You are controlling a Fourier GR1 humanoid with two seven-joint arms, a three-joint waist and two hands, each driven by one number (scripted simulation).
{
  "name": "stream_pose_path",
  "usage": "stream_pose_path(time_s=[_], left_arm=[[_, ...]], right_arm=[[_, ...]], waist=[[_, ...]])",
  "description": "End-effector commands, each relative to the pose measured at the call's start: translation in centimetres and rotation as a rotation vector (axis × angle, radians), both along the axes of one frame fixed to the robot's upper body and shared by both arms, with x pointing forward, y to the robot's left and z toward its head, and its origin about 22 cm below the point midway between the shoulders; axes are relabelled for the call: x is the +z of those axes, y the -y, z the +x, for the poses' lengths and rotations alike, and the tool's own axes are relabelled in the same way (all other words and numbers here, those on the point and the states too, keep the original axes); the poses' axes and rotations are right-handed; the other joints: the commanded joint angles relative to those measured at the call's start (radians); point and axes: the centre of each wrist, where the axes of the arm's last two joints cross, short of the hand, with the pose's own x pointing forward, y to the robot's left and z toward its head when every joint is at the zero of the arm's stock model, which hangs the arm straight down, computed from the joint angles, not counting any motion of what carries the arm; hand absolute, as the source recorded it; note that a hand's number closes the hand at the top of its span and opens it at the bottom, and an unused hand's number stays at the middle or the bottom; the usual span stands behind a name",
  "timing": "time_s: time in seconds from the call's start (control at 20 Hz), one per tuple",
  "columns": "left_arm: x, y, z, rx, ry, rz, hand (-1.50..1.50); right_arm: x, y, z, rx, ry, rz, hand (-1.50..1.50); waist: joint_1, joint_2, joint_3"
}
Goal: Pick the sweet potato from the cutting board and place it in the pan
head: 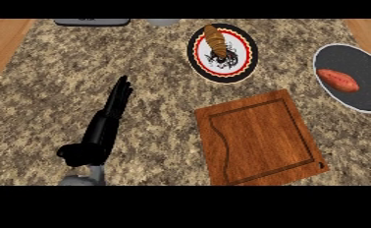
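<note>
Looking down at the counter (109, 55), we see the sweet potato (337, 80) already lying in the dark pan (333, 57) at the right edge, apart from the wooden cutting board (259, 138), which carries nothing. Our left hand (101, 128) rests on the granite at lower left, fingers straight and holding nothing. Farther back, a croissant (215, 39) sits on a patterned plate (243, 70). Our right hand does not show.

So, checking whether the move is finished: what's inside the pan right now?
The sweet potato lies inside the pan, on its dark base, and nothing else shows in it. The pan's right part runs past the view's edge, so that part stays unseen.
</note>
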Motion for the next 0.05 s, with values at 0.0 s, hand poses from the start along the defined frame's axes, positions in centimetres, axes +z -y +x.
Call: stream_pose_path(time_s=[0.0], left_arm=[[-1.18,-0.92,-0.69,0.0,-0.008,0.017,0.0]], right_arm=[[0.72,-0.15,1.04,-0.017,0.013,-0.065,-1.5]], waist=[[0.002,0.0,0.0]])
